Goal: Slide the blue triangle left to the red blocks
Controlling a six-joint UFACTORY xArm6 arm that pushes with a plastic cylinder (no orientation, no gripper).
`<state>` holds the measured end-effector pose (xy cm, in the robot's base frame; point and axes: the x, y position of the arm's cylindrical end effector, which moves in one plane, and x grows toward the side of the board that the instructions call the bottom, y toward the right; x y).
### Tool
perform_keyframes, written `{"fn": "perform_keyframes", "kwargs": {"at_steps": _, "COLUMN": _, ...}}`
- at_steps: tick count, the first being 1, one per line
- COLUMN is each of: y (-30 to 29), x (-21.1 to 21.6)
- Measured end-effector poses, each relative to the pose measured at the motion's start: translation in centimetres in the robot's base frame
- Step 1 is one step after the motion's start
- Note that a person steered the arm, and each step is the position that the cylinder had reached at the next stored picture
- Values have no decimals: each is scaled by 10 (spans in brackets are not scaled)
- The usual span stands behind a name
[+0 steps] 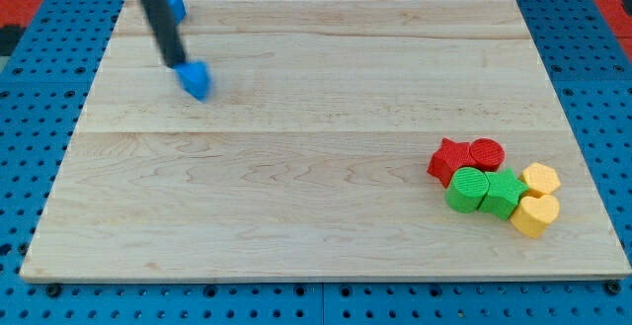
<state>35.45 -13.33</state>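
The blue triangle [197, 79] lies on the wooden board [316, 197] in the upper left part. My tip [179, 63] touches its upper left side, with the dark rod slanting up to the view's top. The red blocks sit far off at the view's right: a red star-shaped block [450, 159] and a red round block [486, 153], touching each other. A second blue block [176, 5] lies near the board's top left edge, partly hidden behind the rod.
Two green blocks [484, 192] and two yellow blocks [538, 199] cluster just below and right of the red ones. The board rests on a blue pegboard [39, 98].
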Motion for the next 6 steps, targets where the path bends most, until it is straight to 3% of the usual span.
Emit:
{"fn": "perform_keyframes", "kwargs": {"at_steps": 1, "y": 90, "x": 58}}
{"fn": "perform_keyframes", "kwargs": {"at_steps": 3, "y": -3, "x": 20}}
{"fn": "perform_keyframes", "kwargs": {"at_steps": 4, "y": 17, "x": 105}}
{"fn": "perform_keyframes", "kwargs": {"at_steps": 5, "y": 100, "x": 116}}
{"fn": "perform_keyframes", "kwargs": {"at_steps": 6, "y": 46, "x": 113}}
